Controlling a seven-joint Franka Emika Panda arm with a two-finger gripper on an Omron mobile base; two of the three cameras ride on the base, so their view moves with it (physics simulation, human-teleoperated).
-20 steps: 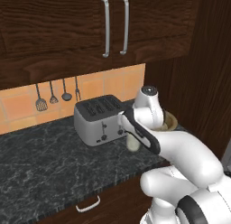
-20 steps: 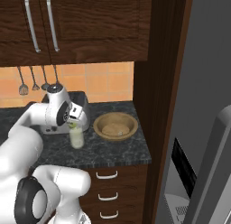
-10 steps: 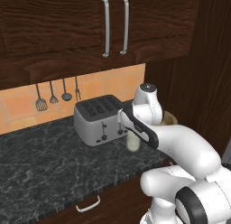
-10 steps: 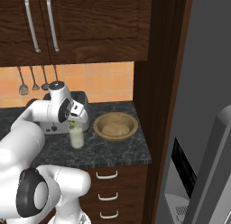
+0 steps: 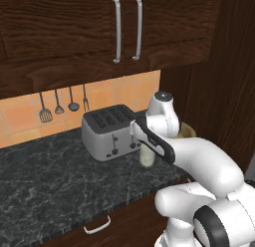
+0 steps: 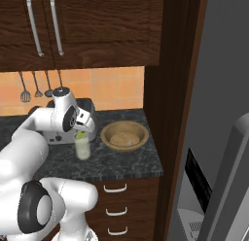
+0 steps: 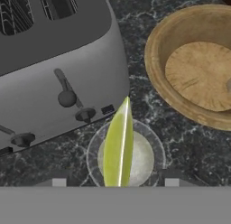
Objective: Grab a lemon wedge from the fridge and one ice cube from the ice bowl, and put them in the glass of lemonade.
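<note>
In the hand view, the thin yellow-green lemon wedge (image 7: 118, 146) stands on edge at lower centre, directly over the small clear glass of pale lemonade (image 7: 146, 156). The gripper (image 7: 115, 183) has its fingertips spread, clear of the wedge. The shallow tan wooden ice bowl (image 7: 168, 78) sits upper right; a grey metal toaster (image 7: 58, 60) fills the upper left.

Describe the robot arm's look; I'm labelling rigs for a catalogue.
Glossy white arm of rounded, bulbous segments with dark grey rings at the joints and a black band along the forearm. A grey-capped white wrist carries the gripper, whose two small fingers are pale grey. No cables or markings visible.
</note>
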